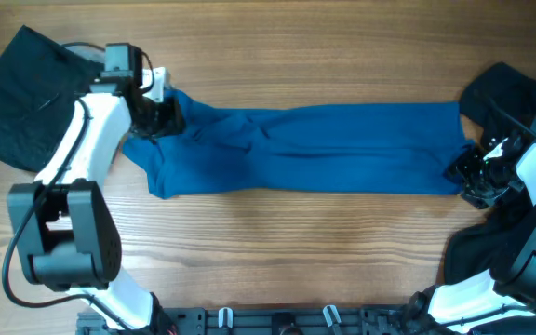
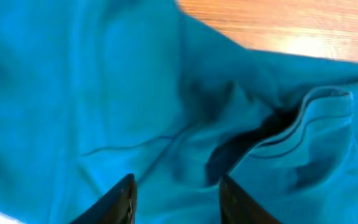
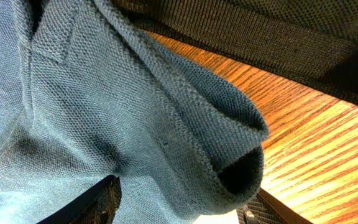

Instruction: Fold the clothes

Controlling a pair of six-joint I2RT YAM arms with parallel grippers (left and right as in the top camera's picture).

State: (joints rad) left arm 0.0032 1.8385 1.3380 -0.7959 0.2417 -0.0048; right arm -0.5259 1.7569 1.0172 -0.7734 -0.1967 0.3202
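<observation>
Nearest the overhead lens, the left tool [image 1: 161, 116] sat at the left end of the blue polo shirt [image 1: 314, 149], which lay as a long band across the middle of the wooden bench [image 1: 296, 242]. The right tool [image 1: 468, 177] met its right end. One black garment [image 1: 17, 93] lay upper left, and dark clothes [image 1: 501, 93] lay at the right edge.

From the left wrist, two fingers [image 2: 120, 202] stood apart at the bottom with blue cloth in the gap (pinched or merely beneath, I could not tell).

From the right wrist, shirt fabric bulged in a fold between the fingers [image 3: 98, 199], which stood open.
</observation>
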